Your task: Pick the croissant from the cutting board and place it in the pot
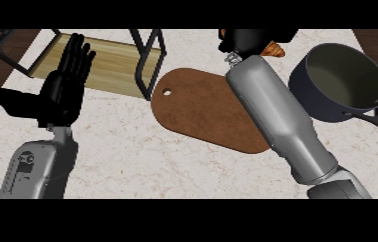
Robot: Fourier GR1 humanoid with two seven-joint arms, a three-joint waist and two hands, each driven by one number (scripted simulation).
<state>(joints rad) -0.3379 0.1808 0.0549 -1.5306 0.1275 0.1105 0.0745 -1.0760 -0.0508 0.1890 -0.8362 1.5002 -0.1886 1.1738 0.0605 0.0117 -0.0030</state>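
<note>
My right robot hand (255, 40) is curled round the croissant (274, 50), just a brown tip poking out, beyond the cutting board (210, 111) and just left of the pot (336, 78). I'd carry it right, fully over the pot's mouth, before uncurling. The forearm stretches straight across the board; the left robot hand (65, 83) rests open at the left.

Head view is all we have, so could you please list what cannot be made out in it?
All in the head view:
- croissant: mostly hidden by the right hand curled round it; only orange ends show.
- pot: its right side is cut off by the view's right edge.
- cutting board: its right edge is hidden under the right forearm.
</note>
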